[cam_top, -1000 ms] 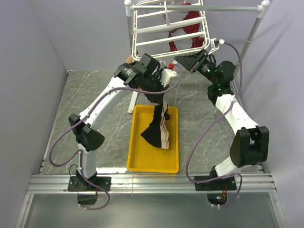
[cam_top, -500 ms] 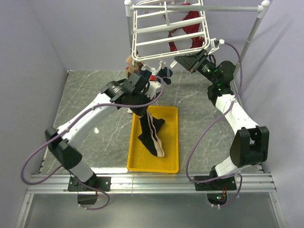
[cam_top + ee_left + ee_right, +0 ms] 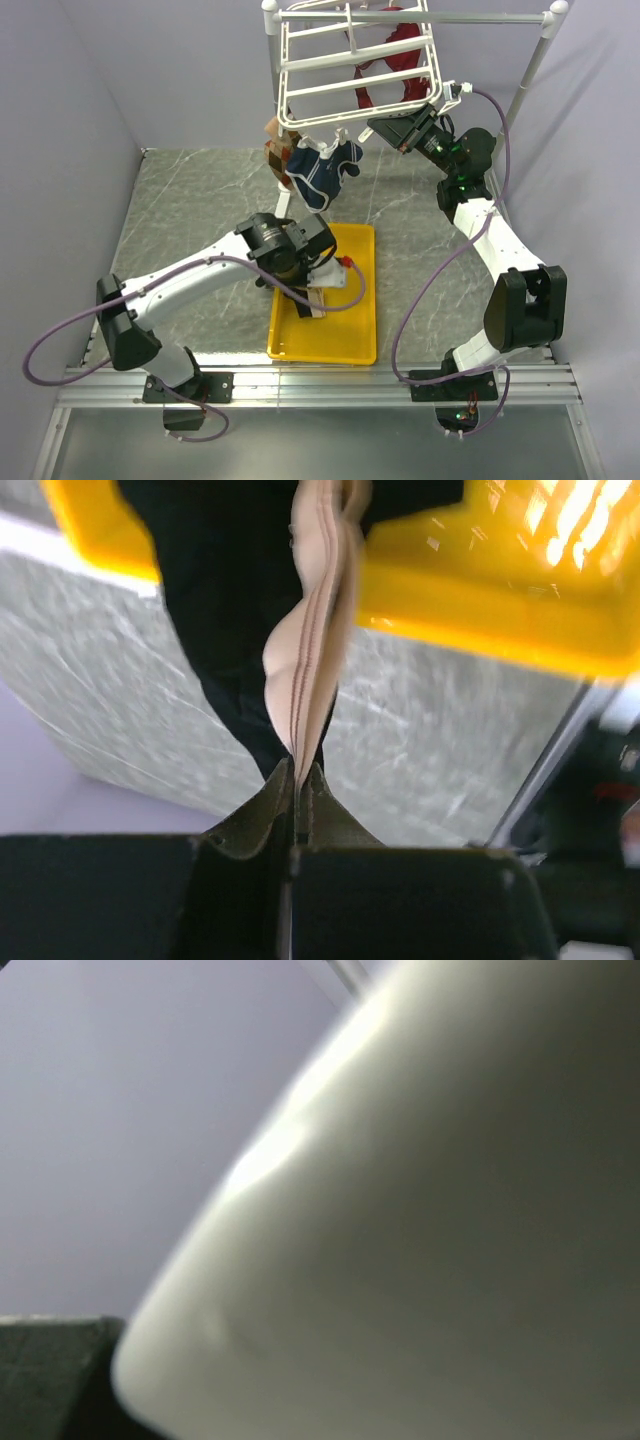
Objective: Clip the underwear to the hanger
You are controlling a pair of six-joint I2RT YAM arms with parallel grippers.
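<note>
Left tool (image 3: 308,292): sits far lower and nearer than a second ago, down from beside the hanger (image 3: 350,70) to just over the left half of the yellow tray (image 3: 352,338). Clenches on the underwear (image 3: 313,650): in the wrist view, pinches the beige waistband on edge between the two dark fingers (image 3: 335,825), with black cloth running on over the tray's yellow rim. From above, shows only a short strip of that waistband (image 3: 314,304), the rest hidden beneath the wrist.

Navy pair (image 3: 320,170): now in plain sight, no longer masked by the left arm. Hangs from the hanger's near edge, left of centre, beyond the tray's far end. Just left of it, a tan garment with a brown-and-red diamond pattern, too small to tell what kind.

Red garment (image 3: 395,55): hangs behind the hanger's bars at the far right, as before.

Right tool (image 3: 392,125): stays at the hanger's near right corner. In its wrist view, only a blurred white surface close against the lens. Cannot tell whether clasped on the plastic or slack.

White pole stand (image 3: 540,50): rises at the far right, with its crossbar over the tilted hanger.

Grey marbled worktop (image 3: 190,210): lies under the tray, with purple cables (image 3: 440,270) looping off both arms.
</note>
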